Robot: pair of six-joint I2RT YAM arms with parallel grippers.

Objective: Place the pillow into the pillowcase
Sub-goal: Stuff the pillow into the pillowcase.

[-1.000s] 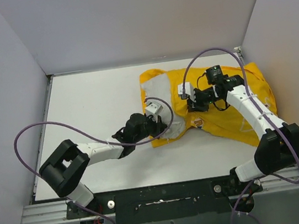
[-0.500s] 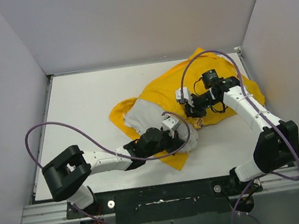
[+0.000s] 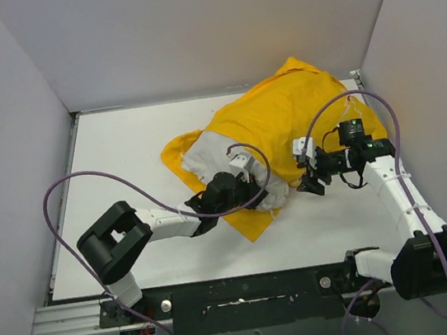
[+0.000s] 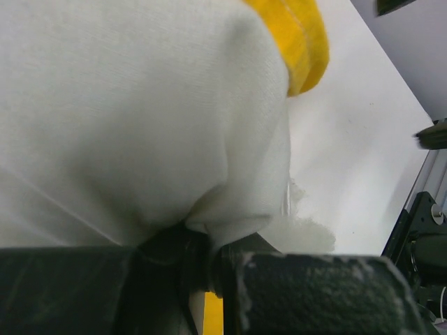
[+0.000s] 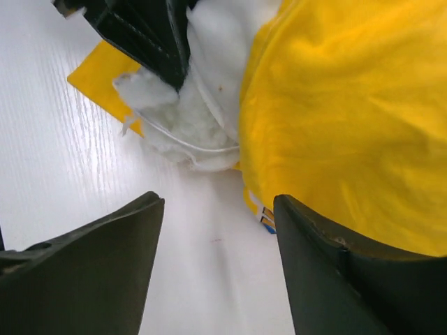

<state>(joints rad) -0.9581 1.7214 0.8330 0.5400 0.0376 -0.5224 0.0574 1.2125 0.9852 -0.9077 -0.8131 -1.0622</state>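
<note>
White desk (image 3: 113, 150) between grey walls carries the plump white fabric pillow (image 3: 205, 157) right of centre. Its long axis slants toward the far right corner, where the bright yellow printed cloth pillowcase (image 3: 282, 113) covers most of it. My left gripper (image 3: 256, 192) pinches the pillow's bare near end. My right gripper (image 3: 309, 184), jaws spread and empty, hangs just beside the pillowcase's near edge, well placed, I judge, to take the cloth.

Bright, even light comes from overhead, and the white desk (image 3: 121, 148) carries only soft, short shadows beneath the arms. No harsh glare anywhere. In the left wrist view the pillow (image 4: 140, 105) is well lit and fairly crisp; in the right wrist view the yellow pillowcase (image 5: 349, 105) looks slightly soft.
</note>
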